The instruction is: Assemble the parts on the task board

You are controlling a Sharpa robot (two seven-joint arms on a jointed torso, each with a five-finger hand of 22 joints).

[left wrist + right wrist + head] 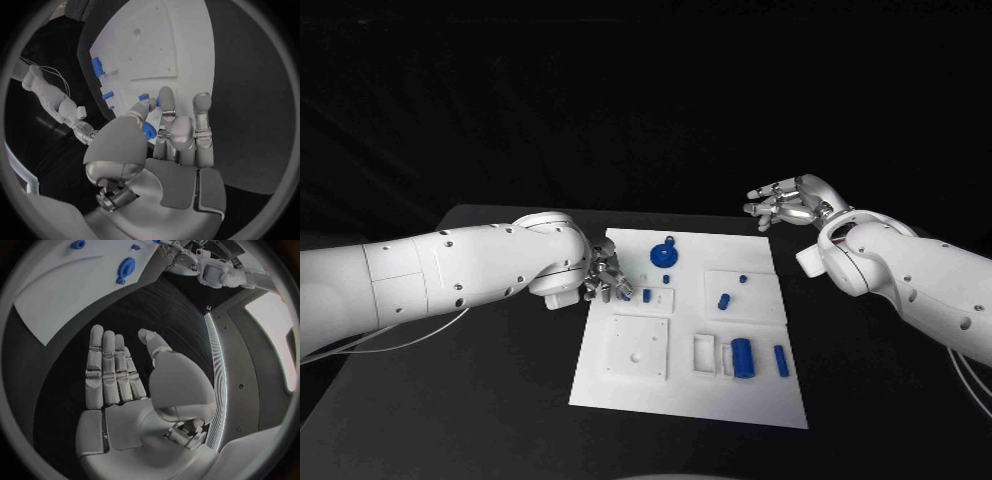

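Observation:
The white task board [689, 395] lies mid-table, with a round blue gear-like part [664, 253] near its far edge and several blue pegs and cylinders [744, 358] at its near right. My left hand [606, 280] reaches over the board's left edge. Its thumb and a finger pinch a small blue part [144, 97] just above a small white block [661, 299]. My right hand [790, 205] hovers beyond the board's far right corner, fingers held together and palm [125, 385] bare. The right wrist view shows the board [62, 295] and the gear-like part [125, 269] well ahead of the fingers.
A square white plate [635, 350] with a central hole sits at the board's near left, and a small slot piece [704, 353] beside it. The black table [473, 400] surrounds the board on all sides.

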